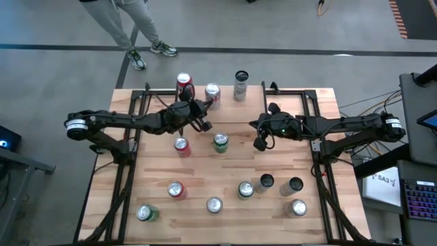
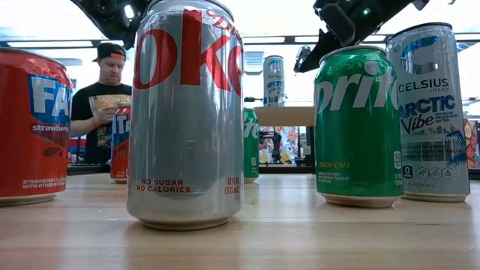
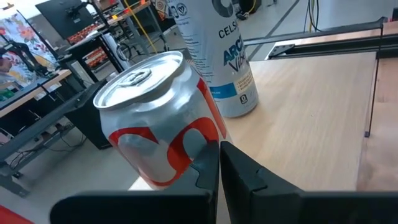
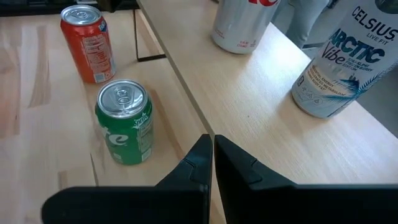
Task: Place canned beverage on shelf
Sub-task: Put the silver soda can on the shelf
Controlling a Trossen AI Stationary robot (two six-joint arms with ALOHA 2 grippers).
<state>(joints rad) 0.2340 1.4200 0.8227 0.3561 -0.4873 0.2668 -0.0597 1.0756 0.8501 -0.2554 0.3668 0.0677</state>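
While low view hides shelf, high view shows a dozen cans.

Beyond your table lies grey floor crossed by a dark line; a person stands there, and a keyboard sits beside the table's edge.

Overhead camera looks straight down; the low one sits at table height, facing twelve o'clock. Both wrist cameras closely share the Celsius can at twelve o'clock.
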